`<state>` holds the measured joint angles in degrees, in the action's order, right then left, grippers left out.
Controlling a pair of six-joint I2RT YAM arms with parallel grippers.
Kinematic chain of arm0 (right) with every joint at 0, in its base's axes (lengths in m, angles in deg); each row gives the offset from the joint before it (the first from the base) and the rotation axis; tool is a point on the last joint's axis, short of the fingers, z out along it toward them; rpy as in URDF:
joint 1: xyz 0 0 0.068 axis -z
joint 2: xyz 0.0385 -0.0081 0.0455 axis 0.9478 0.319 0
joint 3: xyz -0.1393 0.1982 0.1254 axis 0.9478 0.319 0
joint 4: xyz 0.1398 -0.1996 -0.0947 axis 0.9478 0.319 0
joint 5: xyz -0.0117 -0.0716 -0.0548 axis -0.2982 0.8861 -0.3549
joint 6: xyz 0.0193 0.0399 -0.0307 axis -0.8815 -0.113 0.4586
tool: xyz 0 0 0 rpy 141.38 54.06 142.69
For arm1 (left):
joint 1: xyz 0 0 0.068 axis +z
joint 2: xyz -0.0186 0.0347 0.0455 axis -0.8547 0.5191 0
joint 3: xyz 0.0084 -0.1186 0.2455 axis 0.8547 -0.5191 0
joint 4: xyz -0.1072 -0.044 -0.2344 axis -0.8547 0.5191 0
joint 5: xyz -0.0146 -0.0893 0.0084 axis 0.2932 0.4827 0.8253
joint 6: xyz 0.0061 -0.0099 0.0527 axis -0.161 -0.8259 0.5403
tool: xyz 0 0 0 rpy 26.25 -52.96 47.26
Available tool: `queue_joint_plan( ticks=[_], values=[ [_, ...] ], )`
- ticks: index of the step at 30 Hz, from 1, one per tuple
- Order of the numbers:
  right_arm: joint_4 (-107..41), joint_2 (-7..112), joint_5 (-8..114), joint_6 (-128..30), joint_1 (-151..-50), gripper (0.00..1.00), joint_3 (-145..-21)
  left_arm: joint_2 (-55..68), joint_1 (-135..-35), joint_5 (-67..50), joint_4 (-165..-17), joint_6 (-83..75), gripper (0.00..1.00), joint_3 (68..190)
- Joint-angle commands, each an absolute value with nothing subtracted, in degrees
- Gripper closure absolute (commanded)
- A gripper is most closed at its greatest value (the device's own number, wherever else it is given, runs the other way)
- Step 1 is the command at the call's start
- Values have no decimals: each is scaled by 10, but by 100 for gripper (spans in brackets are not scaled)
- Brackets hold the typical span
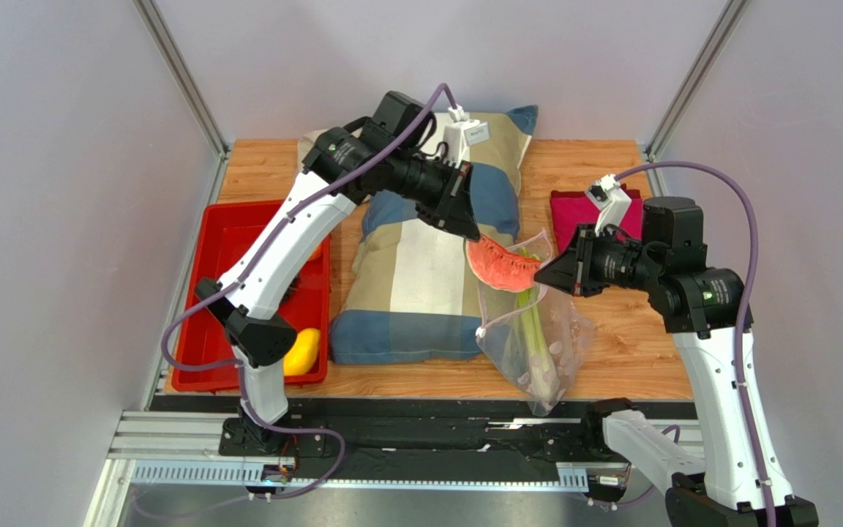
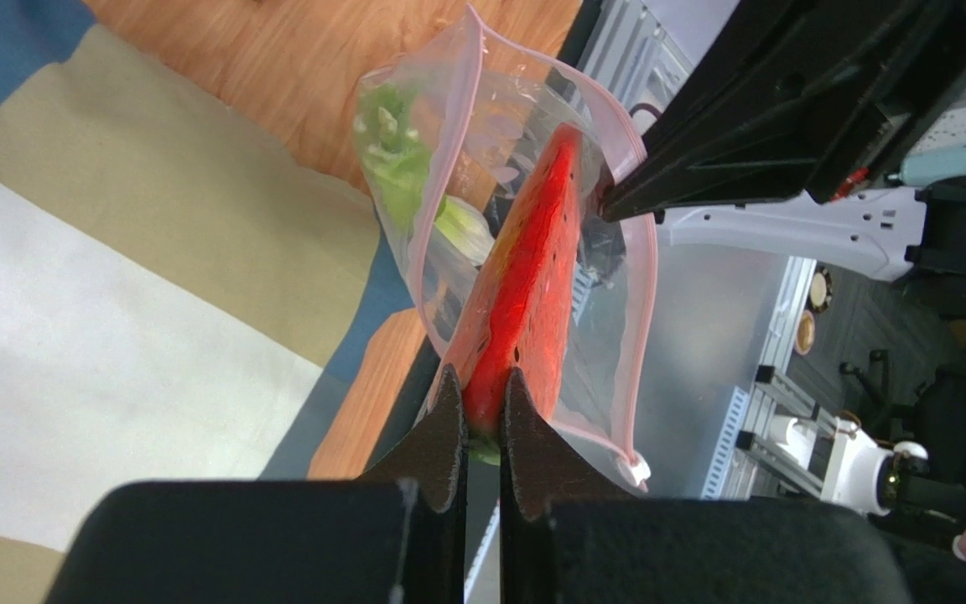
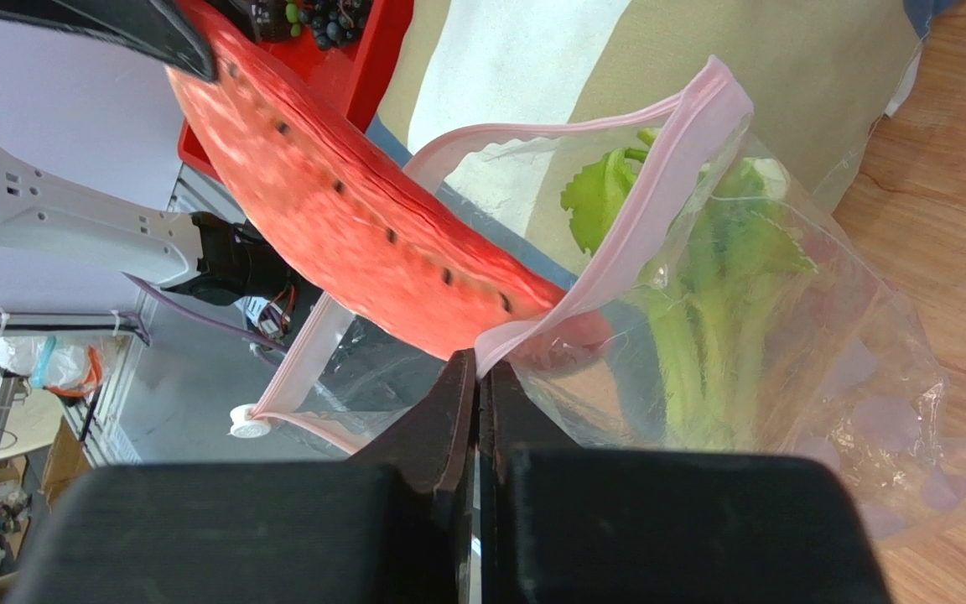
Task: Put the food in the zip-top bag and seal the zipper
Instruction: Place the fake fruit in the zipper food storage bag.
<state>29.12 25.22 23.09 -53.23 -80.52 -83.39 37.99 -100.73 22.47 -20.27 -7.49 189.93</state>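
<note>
1. Wooden table (image 1: 635, 362). Bears all items below.

2. Striped cushion (image 1: 420, 275), blue, tan and white. Lies mid-table, between the tray and the bag.

3. Red tray (image 1: 201, 373). Left of the cushion, on the table's left side. Contents visible: one yellow pepper (image 1: 303, 351) at the near right corner and a dark grape cluster (image 3: 324, 19). The rest is partly hidden by the left arm.

4. Zip-top bag (image 1: 536, 340). Clear, crinkled plastic. Just right of the cushion's near corner, held up at its mouth, with the lower end reaching towards the table's near edge. Mouth wide open. Contents: celery stalk fully inside, and the far end of the reddish slice just within the mouth.

5. Magenta cloth (image 1: 569, 206). Lies on the table behind the right arm.

6. Celery stalk (image 3: 715, 290). Pale green, leafy end near the bag's mouth.

7. Reddish slice (image 3: 350, 214). Watermelon-like, red face with dark seeds. Tilted over the bag's opening.

8. Zipper (image 3: 652, 189). Thin pink strip round the mouth, unsealed, its two sides well apart.

9. Left gripper (image 2: 482, 390). Jaws nearly together, pinching the slice by its rind end.

10. Right gripper (image 3: 476, 378). Jaws closed tight on the near run of the zipper, holding that lip up.
</note>
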Motion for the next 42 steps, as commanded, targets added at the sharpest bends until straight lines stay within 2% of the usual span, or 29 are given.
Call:
queue_joint_plan(
  ticks=[1, 5, 11, 17, 28, 30, 32, 34, 35, 37, 39, 42],
  values=[
    [248, 245, 235, -546, -810, 100, -841, 412, -1028, 148, -197, -151, 100, 1927],
    [234, 245, 233, -563, -809, 100, -840, 423, -1029, 136, -232, -233, 100, 1925],
    [215, 244, 227, -592, -810, 100, -833, 398, -1046, 142, -355, -359, 100, 1843],
    [196, 243, 227, -626, -810, 100, -832, 391, -1097, 87, -390, -374, 100, 1790],
    [165, 238, 214, -682, -810, 100, -812, 369, -1116, 60, -514, -504, 100, 1673],
    [165, 237, 213, -684, -809, 100, -812, 359, -1118, 61, -542, -516, 86, 1639],
    [164, 236, 215, -685, -809, 100, -814, 346, -1119, 63, -578, -523, 64, 1613],
    [170, 238, 216, -683, -808, 100, -817, 336, -1118, 65, -576, -489, 52, 1609],
    [175, 238, 220, -684, -806, 100, -820, 321, -1117, 65, -575, -478, 37, 1600],
    [187, 240, 215, -683, -794, 100, -827, 301, -1112, 66, -577, -453, 26, 1584],
    [194, 242, 206, -679, -784, 100, -832, 265, -1089, 90, -590, -437, 23, 1543],
    [209, 245, 191, -666, -765, 100, -833, 223, -1051, 118, -592, -385, 14, 1502]
  ],
)
